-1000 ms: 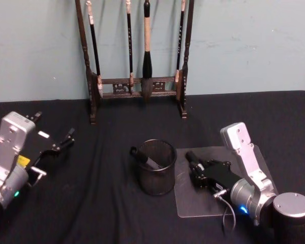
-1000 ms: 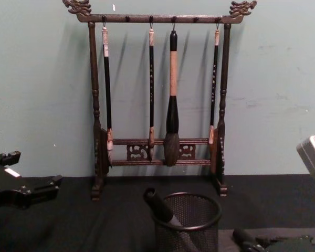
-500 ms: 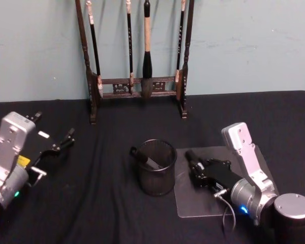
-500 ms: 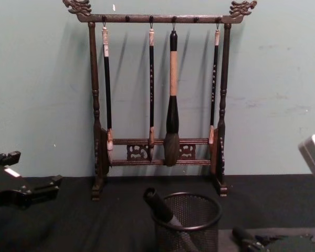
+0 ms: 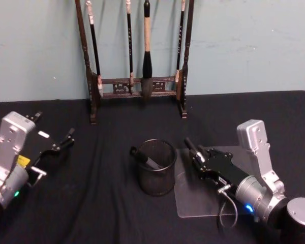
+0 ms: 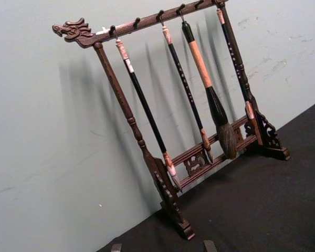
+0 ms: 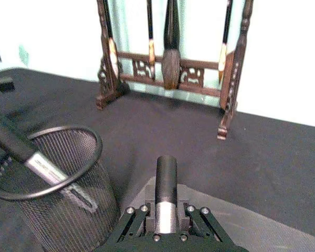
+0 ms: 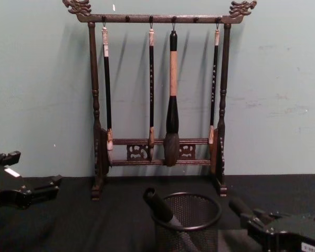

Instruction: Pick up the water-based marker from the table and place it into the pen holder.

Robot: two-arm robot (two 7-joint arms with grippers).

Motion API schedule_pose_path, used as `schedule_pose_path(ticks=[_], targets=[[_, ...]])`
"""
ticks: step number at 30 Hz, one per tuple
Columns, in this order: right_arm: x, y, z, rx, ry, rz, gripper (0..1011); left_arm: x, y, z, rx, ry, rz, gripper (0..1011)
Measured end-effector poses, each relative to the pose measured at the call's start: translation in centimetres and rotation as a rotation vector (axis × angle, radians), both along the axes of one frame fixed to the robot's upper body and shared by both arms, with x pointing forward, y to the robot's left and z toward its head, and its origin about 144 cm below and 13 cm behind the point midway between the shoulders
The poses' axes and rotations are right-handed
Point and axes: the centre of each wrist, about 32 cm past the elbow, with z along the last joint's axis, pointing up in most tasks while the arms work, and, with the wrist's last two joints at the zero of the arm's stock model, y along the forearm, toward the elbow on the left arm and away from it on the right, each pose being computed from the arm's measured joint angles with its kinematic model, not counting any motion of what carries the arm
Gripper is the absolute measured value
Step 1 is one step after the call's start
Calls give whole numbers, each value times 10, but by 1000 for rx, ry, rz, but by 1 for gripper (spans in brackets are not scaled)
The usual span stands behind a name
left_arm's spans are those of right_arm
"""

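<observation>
The right tool (image 5: 199,160) clamps its fingers on the water-based marker (image 7: 166,178) above a clear plastic sheet (image 5: 203,203) on the black counter (image 5: 91,203); the marker's dark end sticks out past the fingers, pointing forward towards the back wall; in the chest view that end sits just right of the pen holder (image 5: 157,178), close to the height of its rim and apart from it; the marker is outside the cup.

The black mesh holder stands upright on the counter beside the sheet's left edge; a second marker (image 5: 142,156) leans inside it, its capped end resting on the rim on the robot's left and jutting out above it.

The left tool (image 5: 55,124) hangs over the left part of the counter, well apart from the holder, with its two fingers spread wide and nothing between them.

Behind, against the pale green wall, a dark wooden brush rack (image 8: 94,131) with carved dragon ends stands at the counter's far edge; four calligraphy brushes hang from its top bar, the third from the left being the thickest.
</observation>
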Motion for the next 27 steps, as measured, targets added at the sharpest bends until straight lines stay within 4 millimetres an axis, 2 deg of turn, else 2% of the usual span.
schedule_pose_path(ticks=[19, 27], targets=[[-2, -7, -4, 106, -80, 11, 238, 0, 0, 0, 0, 0, 0, 1009], [-1, -8, 1, 108, -113, 17, 238, 0, 0, 0, 0, 0, 0, 1009]])
